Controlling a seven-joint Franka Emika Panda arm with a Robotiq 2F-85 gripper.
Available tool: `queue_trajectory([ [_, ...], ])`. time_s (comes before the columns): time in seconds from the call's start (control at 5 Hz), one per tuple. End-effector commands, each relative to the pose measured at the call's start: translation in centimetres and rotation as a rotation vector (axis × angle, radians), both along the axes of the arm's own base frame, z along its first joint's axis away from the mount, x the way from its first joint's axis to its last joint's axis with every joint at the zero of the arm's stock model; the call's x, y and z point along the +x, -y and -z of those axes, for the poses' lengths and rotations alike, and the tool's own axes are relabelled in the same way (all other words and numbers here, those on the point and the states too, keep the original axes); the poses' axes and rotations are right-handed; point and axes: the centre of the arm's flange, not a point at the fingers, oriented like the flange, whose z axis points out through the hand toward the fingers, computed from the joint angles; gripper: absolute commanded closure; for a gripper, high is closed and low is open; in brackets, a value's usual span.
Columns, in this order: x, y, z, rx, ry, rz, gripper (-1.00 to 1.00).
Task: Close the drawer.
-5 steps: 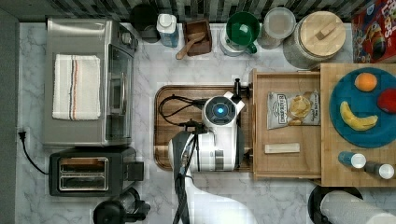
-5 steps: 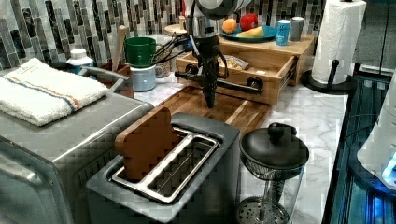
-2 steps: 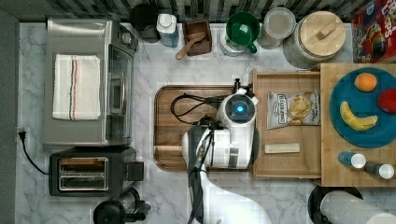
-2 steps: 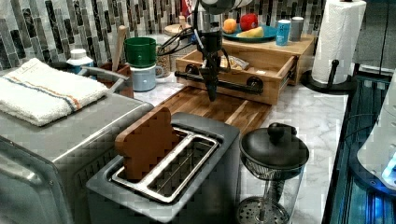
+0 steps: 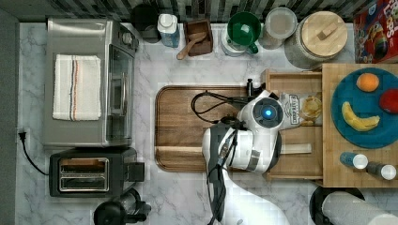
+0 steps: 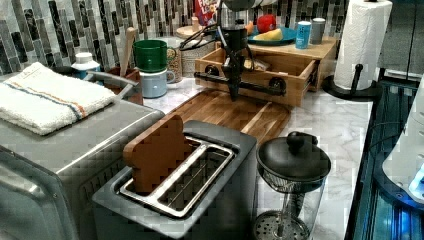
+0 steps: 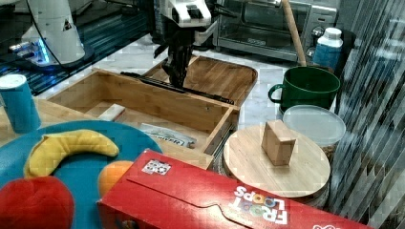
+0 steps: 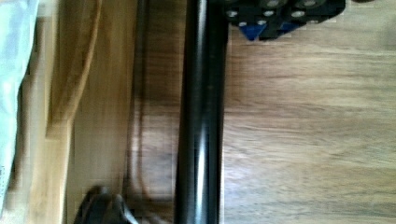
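Left view: fingers [image 6: 234, 94] at drawer [image 6: 260, 75] handle bar [image 6: 240, 83]; opening cannot be told.

- The white arm [image 5: 244, 150] reaches in from the top view's lower edge, wrist bent straight down.
- The end effector [image 6: 234, 92] points vertically downward, black and slim.

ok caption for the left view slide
Panda end effector at the black bar handle of the open wooden drawer, above the cutting board.
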Motion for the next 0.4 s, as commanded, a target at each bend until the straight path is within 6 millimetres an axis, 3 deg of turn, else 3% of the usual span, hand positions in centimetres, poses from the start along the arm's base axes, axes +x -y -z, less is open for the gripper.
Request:
queue_trajectory([
  [0.2,2.3,14.5,-5.1,-0.083,0.15,-0.029,1.0],
  [0.4,2.1,18.5,-5.2,-0.086,0.173,-0.039,1.0],
])
